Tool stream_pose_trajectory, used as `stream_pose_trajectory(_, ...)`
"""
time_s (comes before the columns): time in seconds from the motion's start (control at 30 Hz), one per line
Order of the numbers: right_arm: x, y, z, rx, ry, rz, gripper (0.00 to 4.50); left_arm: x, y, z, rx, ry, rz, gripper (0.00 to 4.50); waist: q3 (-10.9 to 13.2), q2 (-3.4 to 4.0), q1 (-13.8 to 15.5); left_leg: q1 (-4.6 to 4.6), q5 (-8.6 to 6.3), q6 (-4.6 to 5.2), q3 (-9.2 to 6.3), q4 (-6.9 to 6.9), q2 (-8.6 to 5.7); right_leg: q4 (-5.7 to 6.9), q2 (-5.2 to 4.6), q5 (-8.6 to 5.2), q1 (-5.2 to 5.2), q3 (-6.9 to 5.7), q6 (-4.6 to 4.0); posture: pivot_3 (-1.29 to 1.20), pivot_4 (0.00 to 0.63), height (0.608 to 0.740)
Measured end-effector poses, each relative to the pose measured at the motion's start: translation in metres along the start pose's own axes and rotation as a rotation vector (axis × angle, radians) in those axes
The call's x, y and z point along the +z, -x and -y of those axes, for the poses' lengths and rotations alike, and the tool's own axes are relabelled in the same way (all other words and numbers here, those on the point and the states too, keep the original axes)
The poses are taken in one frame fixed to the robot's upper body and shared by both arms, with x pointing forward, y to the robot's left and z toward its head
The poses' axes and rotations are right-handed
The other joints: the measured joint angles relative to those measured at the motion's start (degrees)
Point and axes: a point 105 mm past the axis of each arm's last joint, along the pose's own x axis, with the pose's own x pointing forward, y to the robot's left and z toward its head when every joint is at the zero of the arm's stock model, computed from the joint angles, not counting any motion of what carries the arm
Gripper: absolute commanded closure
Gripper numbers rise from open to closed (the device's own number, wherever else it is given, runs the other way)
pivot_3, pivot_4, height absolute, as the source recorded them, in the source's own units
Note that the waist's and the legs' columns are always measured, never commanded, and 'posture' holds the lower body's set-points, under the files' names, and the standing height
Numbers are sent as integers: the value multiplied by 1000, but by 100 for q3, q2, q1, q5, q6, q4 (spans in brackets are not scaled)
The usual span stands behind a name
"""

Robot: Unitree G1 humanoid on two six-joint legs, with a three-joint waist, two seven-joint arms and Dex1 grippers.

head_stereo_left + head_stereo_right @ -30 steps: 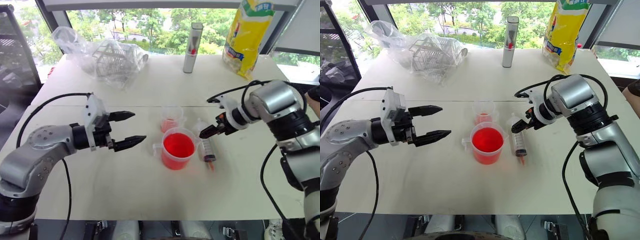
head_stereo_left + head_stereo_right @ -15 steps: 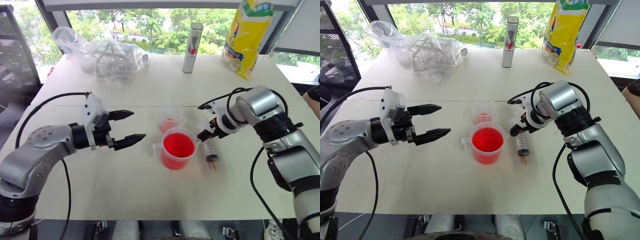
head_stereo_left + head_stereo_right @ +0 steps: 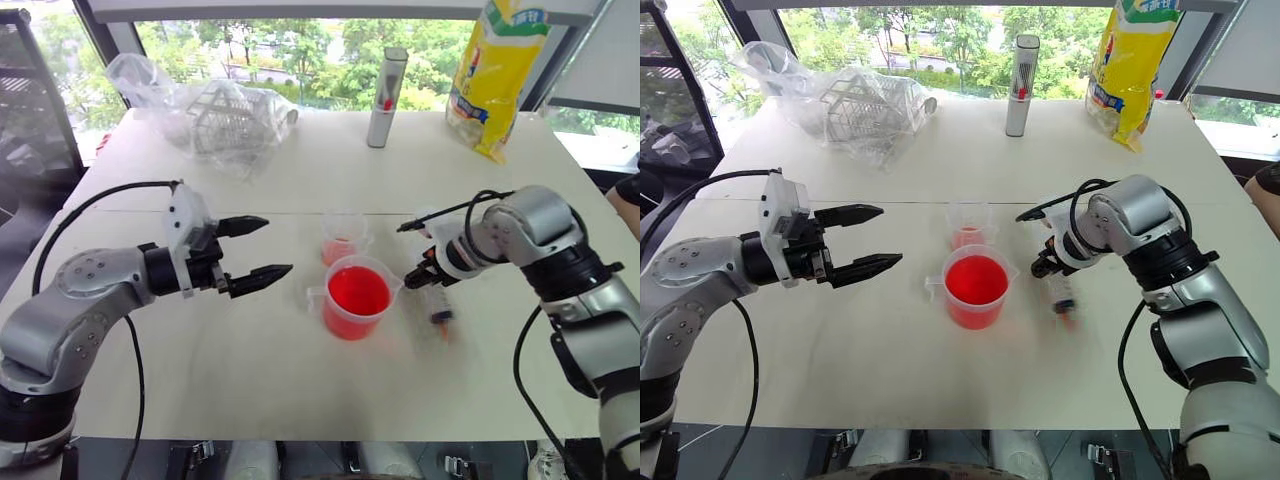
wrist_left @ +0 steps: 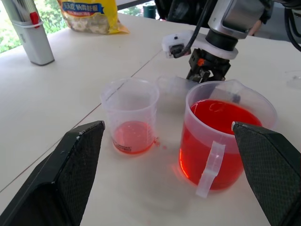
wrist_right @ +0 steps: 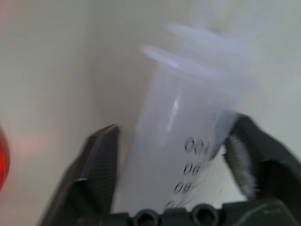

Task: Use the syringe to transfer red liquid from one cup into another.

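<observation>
On the barrel of the syringe (image 5: 188, 155) between my right pincer's fingers I read black graduation numerals ending in zeros, their first digits unclear, while the print on the yellow bag (image 3: 497, 70) at the table's far right edge stayed illegible.

Both arms are built of rounded, brushed silver-grey shells joined by black ring segments. A black cable loops free of each arm, arching over the forearm to a plug just behind the claw. The left gripper (image 3: 256, 249) has a white block-shaped housing behind it and two long black fingers tapering to points, their inner faces finely textured. The right gripper (image 3: 1048, 262) sits under a white collar with a small orange dot on the mount. Round screw holes line the base between its black fingers (image 5: 96, 169).
</observation>
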Motion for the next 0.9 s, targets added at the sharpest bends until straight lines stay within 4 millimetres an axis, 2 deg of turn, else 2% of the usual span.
stream_pose_trajectory(0.03,-1,0,-1,3,1,0,2994,0,0,0,1,-2,1,0,0,0,-1,0,0,0,0,0,0,0,1,0,0,0,0,0,150,740)
stream_pose_trajectory(0.33,-4,2,-2,-4,-11,-1,2995,0,0,-3,7,-4,5,0,0,0,-3,-1,0,0,-2,0,2,0,1,0,-1,-1,0,0,150,740)
stream_pose_trajectory(0.5,4,14,10,-4,-88,85,2995,5,-2,-10,0,-7,16,0,3,4,4,-10,0,0,0,2,0,-2,1,1,-9,-1,1,0,150,740)
stream_pose_trajectory(0.6,24,42,27,-38,-87,280,2995,15,-4,-19,2,-20,39,0,6,10,18,-13,0,0,-1,0,-2,-3,1,1,-12,-4,2,0,150,740)
stream_pose_trajectory(0.73,58,91,48,-126,24,684,2995,26,-4,-29,0,-29,65,0,5,7,15,-12,-1,1,-4,-7,-5,-9,6,0,-8,-12,5,0,150,740)
stream_pose_trajectory(0.83,78,117,44,-91,56,915,2995,31,-3,-38,-1,-24,81,0,7,10,-52,-9,0,1,-3,-7,0,-3,9,1,-10,-8,5,0,150,740)
stream_pose_trajectory(0.9,94,146,33,2,53,1157,2995,42,-6,-45,-8,-32,114,0,9,12,-80,-10,0,1,-9,-4,0,4,14,2,-10,-12,5,0,150,740)
